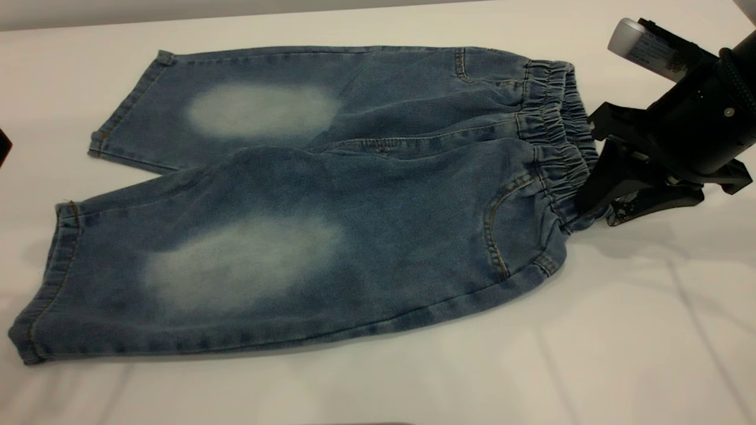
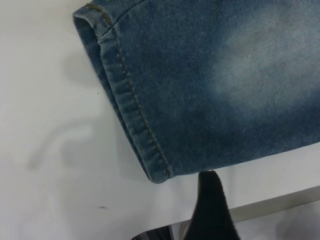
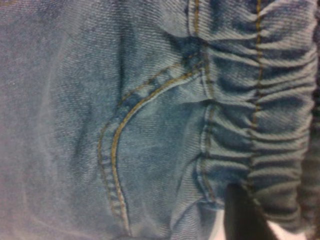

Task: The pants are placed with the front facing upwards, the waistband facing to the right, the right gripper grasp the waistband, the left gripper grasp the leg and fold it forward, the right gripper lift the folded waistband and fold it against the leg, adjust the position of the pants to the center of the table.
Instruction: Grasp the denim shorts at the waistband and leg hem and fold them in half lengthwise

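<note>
The pants (image 1: 331, 200) lie flat on the white table (image 1: 620, 330), front up, both legs pointing left, each with a pale oval on the knee. The gathered waistband (image 1: 558, 130) is at the right end. My right gripper (image 1: 585, 209) is at the waistband's near corner, closing on the bunched elastic (image 3: 270, 165), and the cloth is drawn up toward it there. In the left wrist view, one black finger (image 2: 212, 200) of my left gripper (image 2: 265, 192) hangs over bare table just short of a leg's hem corner (image 2: 155, 172), open and touching nothing.
A front pocket seam (image 3: 117, 150) curves beside the waistband. The table's edge (image 2: 280, 202) runs close behind the left gripper's finger. A sliver of dark arm (image 1: 3, 146) shows at the far left of the exterior view. Bare tabletop surrounds the pants.
</note>
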`<state>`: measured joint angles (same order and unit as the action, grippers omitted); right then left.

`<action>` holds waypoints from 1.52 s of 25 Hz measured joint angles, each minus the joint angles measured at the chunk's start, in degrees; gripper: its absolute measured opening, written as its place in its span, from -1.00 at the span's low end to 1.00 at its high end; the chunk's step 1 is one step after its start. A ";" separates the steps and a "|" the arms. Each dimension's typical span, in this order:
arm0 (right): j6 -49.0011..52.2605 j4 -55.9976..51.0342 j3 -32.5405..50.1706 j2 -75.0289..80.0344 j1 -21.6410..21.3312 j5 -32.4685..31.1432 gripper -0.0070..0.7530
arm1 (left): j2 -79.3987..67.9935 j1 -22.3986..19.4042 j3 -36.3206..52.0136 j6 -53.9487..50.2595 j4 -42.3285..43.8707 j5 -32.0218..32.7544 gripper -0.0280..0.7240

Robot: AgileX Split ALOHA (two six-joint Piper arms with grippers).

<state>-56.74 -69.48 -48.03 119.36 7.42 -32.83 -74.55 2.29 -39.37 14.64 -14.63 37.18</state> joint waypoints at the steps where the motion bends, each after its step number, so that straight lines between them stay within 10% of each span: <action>1: 0.00 0.00 0.00 0.00 0.00 0.25 -0.54 | 0.00 0.00 0.00 0.00 0.00 0.00 0.31; 6: -0.85 -0.05 0.00 0.00 0.00 1.14 -0.88 | 0.00 0.00 0.00 0.00 0.00 0.00 0.31; 38: -3.61 -3.14 0.00 0.00 -5.08 -5.90 -0.88 | -21.17 6.85 4.38 -4.12 17.97 -9.50 0.31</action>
<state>-60.35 -72.62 -48.03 119.36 2.34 -38.73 -95.72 9.15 -34.98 10.52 3.34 27.68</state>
